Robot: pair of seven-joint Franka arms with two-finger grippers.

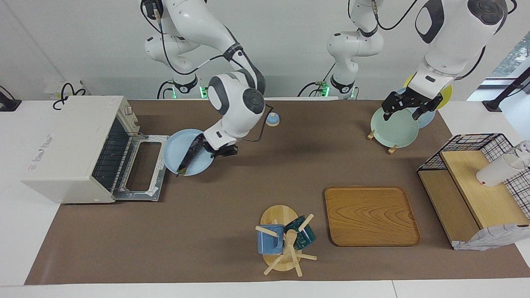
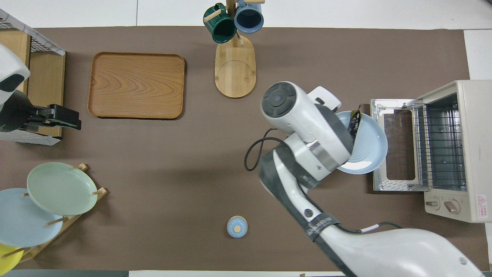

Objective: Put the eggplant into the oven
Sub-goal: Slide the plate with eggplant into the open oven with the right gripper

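Two tools: right tool clamped on blue plate rim, eggplant aboard; left tool fully spread, empty.

right claw clamped on the blue plate with the eggplant on it, right in front of the oven, over its open door.

- My right pincer is matt black, clamped on a smooth, glazed pale blue plate.
- The eggplant looks glossy, dark.
- The oven has matt cream casing and a shiny metal door frame.
- The tabletop wears matt brown covering.
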